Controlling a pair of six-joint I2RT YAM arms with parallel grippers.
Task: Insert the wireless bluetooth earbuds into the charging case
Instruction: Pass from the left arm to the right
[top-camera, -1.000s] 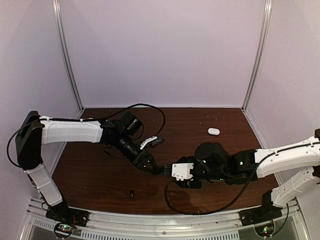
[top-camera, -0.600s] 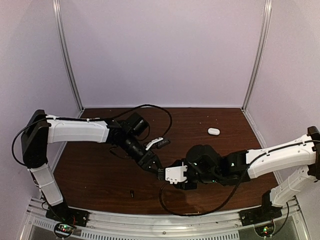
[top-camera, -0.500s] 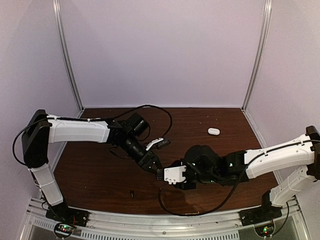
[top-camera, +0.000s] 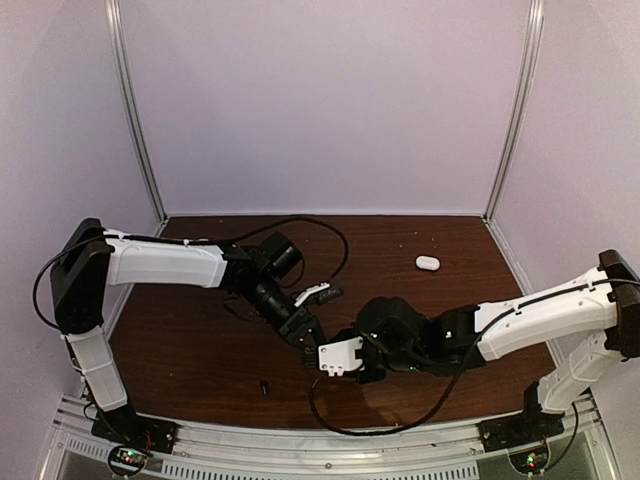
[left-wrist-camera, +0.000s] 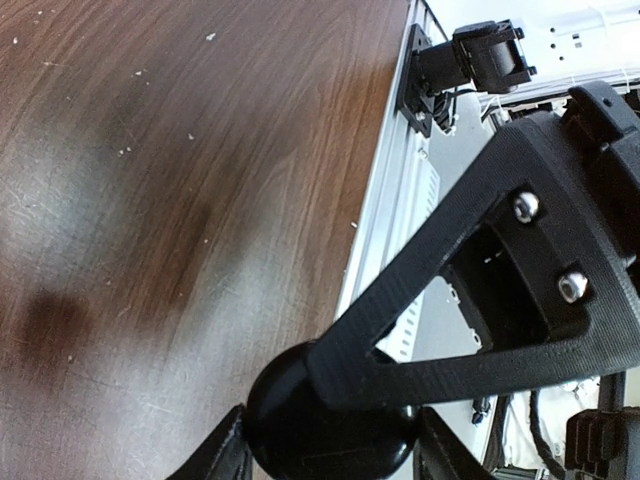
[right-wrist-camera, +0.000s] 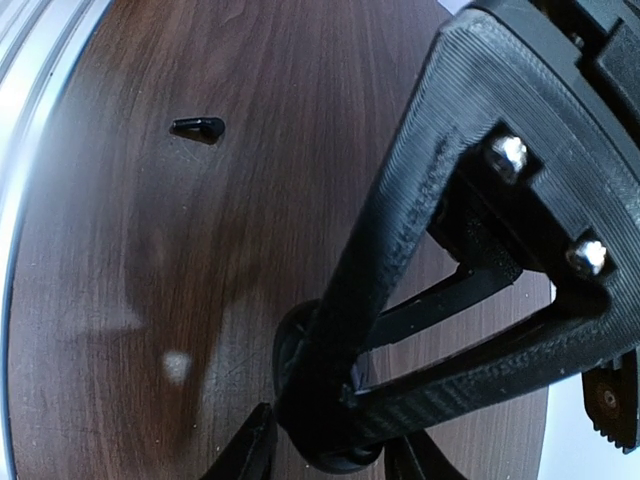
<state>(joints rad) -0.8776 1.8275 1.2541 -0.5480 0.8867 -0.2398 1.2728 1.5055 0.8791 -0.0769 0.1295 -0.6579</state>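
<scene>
Right jaws closing on the charging case.
My left gripper grips the black charging case at mid width. My right gripper has narrowed around the same case, can't tell if it bites yet. A white object lies well right of and behind the case. A black earbud lies on the table, so no insertion progress.

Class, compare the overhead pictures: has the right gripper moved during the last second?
Yes. The right gripper has shifted left, nearer the small black bit and farther from the white object at the back.
</scene>
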